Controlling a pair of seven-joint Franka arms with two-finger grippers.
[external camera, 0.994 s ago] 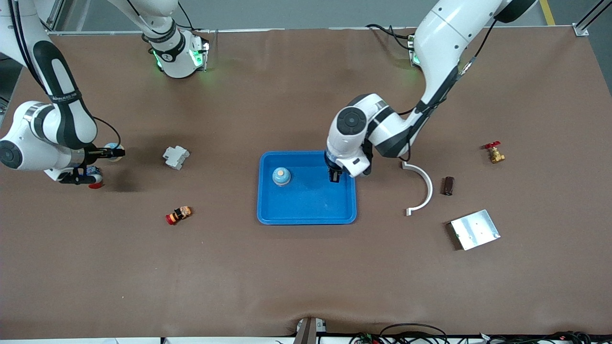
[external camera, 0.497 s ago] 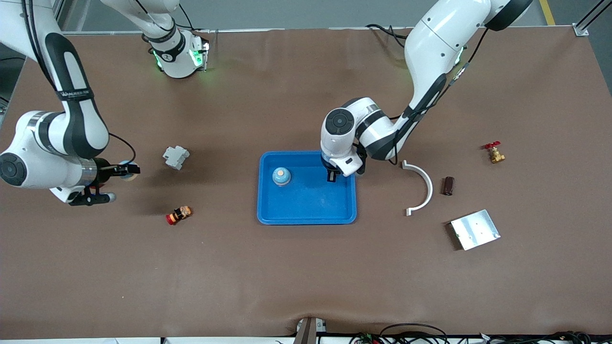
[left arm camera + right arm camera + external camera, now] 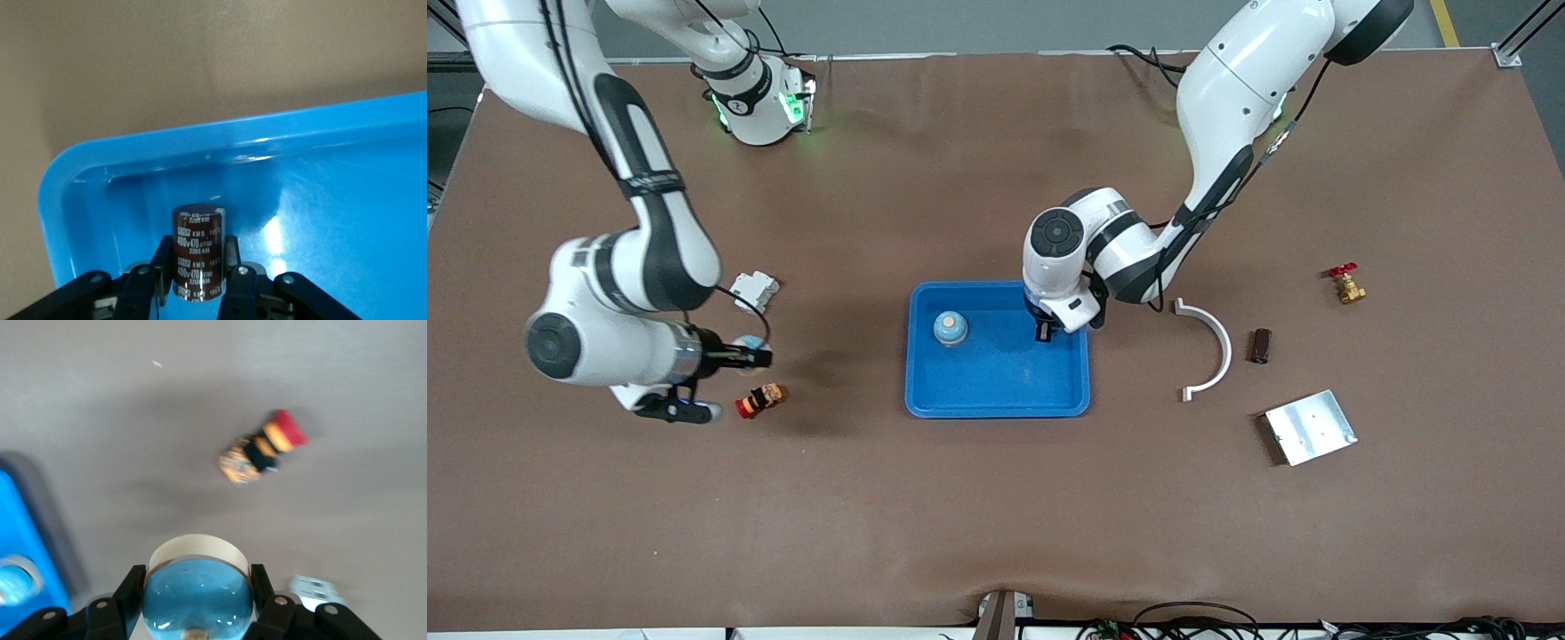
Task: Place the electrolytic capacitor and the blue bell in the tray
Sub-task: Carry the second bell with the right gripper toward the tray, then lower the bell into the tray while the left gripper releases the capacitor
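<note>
Your left tool [image 3: 193, 283] grips the electrolytic capacitor [image 3: 197, 252] low over the blue tray [image 3: 996, 402]; open only once it touches down upright. Your right tool [image 3: 197, 603], clamped on the blue bell [image 3: 197, 595], hangs over the surface near the red-capped pushbutton [image 3: 262, 447]; carry it level.

You have one wide table [image 3: 996, 498], covered edge to edge with a matt brown sheet. Directly under the right gripper [image 3: 763, 358] that sheet is bare, and a soft, blurred shadow [image 3: 827, 369] lies on it just beside the gripper, so the light is diffuse and comes from overhead. Well apart from the gripper, at the edge nearest the front camera, the sheet puckers into a small ripple [image 3: 996, 594], and dark cables [image 3: 1200, 618] trail along that edge. Past the edge where the bases stand you see grey floor [image 3: 978, 27], with a yellow line [image 3: 1445, 22] and an aluminium frame post [image 3: 1525, 31] at the left arm's end.
</note>
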